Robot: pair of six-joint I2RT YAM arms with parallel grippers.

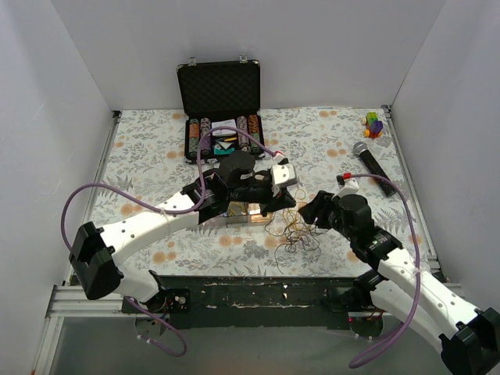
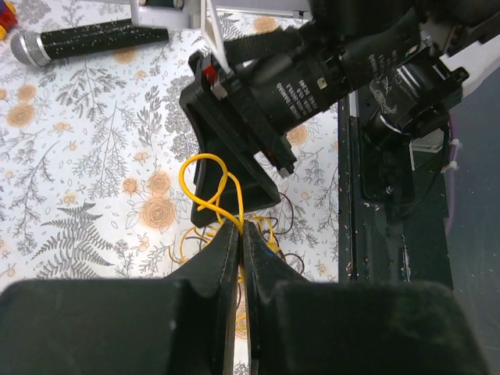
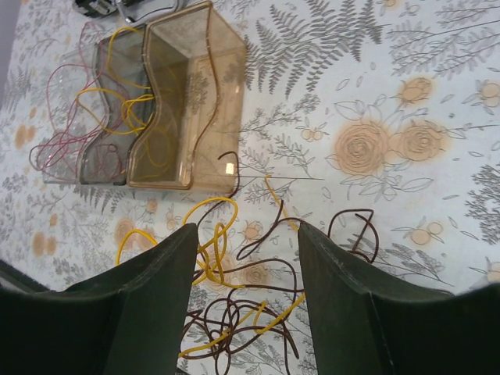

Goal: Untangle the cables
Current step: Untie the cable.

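Observation:
A loose tangle of thin yellow and brown cables (image 1: 293,230) lies on the floral tablecloth near the front edge. My left gripper (image 1: 283,205) reaches in from the left. In the left wrist view it (image 2: 241,226) is shut on a yellow cable (image 2: 205,160) that loops up just beyond the fingertips. My right gripper (image 1: 306,212) hangs right beside it, over the tangle. In the right wrist view it (image 3: 246,226) is open and empty, with yellow cable (image 3: 216,199) and brown cable (image 3: 352,210) spread on the cloth between the fingers.
Three clear bins (image 3: 176,94) holding yellow and pink cables stand left of the tangle, under my left arm (image 1: 242,212). An open poker-chip case (image 1: 223,117) is at the back, a microphone (image 1: 373,168) and a coloured toy (image 1: 374,125) at the back right.

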